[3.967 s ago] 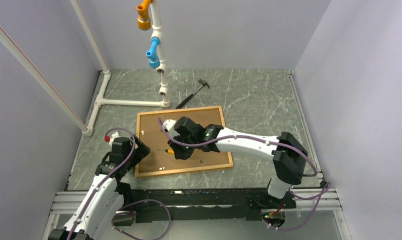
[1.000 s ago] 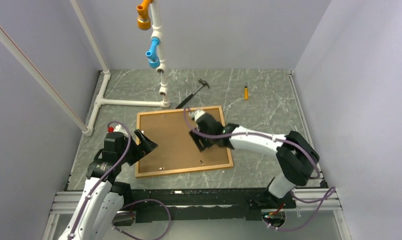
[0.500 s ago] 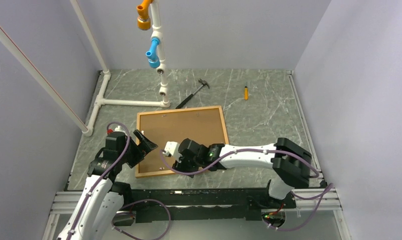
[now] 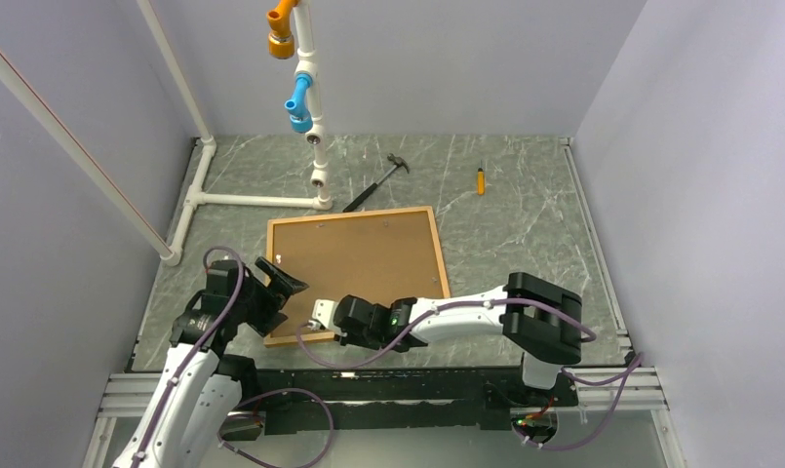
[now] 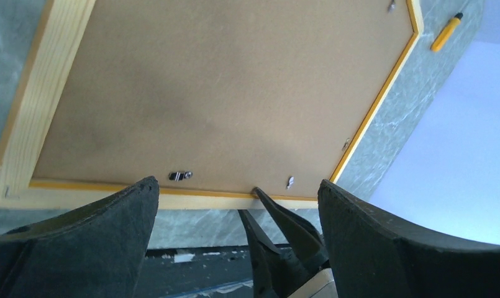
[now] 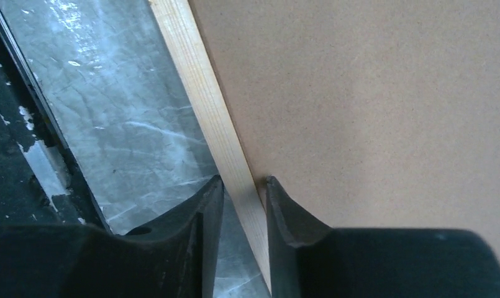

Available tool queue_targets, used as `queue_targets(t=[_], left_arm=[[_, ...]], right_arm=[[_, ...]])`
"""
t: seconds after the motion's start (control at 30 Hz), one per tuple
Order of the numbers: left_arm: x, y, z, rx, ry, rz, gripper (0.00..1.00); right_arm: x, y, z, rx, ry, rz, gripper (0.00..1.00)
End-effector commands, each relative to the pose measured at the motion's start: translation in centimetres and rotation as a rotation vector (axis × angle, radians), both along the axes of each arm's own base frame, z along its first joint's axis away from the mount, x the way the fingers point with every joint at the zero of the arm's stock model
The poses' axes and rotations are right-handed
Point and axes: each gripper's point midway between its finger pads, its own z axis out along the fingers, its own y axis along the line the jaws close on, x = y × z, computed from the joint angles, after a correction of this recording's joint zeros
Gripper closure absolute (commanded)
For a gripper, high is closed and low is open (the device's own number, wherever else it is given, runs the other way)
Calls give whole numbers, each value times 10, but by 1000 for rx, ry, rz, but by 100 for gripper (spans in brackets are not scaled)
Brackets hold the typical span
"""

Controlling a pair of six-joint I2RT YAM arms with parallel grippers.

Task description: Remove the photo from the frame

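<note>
From above, the thin orange-and-pale-wood rectangular frame (image 4: 443, 263) lies flat on the green-grey marbled tabletop (image 4: 505, 224). The photo (image 4: 354, 268), a large rectangular print, sits in it face down, with only its brown board back showing. The board looks stiff, light and smooth, and no edge stands proud. I judge it is best lifted at a corner once its clips are turned, with the rail held down, since flexing could crease the print. The right gripper (image 4: 320, 327) is at the frame's near rail, with the photo just beyond its fingertips. The left gripper (image 4: 283, 278) hovers over the frame's left edge, jaws wide apart and empty, with the photo mostly to its right.

In the left wrist view, the board spreads ahead of the spread fingers (image 5: 98, 230). Two small metal clips (image 5: 180, 176) sit along its near edge, and the right gripper's tips meet the rail between them.

In the right wrist view, the dark fingers stand narrowly apart on either side of the pale rail, one on the table side and one over the board. Whether they are pinching the rail I cannot tell.
</note>
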Motion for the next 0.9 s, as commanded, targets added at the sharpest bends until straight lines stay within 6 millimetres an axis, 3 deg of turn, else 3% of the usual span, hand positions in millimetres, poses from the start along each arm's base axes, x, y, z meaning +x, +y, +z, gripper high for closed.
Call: queue_targets(t=[0.0, 0.17, 0.43, 0.57, 0.87], left_arm=[[-15, 1, 0, -89, 137, 141, 1], [-22, 13, 6, -52, 165, 210, 1], [-16, 37, 28, 79, 8, 232, 1], [-13, 55, 57, 170, -109, 249, 1], [-4, 68, 164, 395, -546, 96, 2]], right_arm=[[7, 9, 0, -8, -85, -23, 75], [2, 17, 9, 30, -74, -10, 99], [-14, 28, 31, 101, -7, 74, 100], [-28, 31, 35, 131, 74, 144, 100], [-50, 35, 43, 191, 217, 244, 100]])
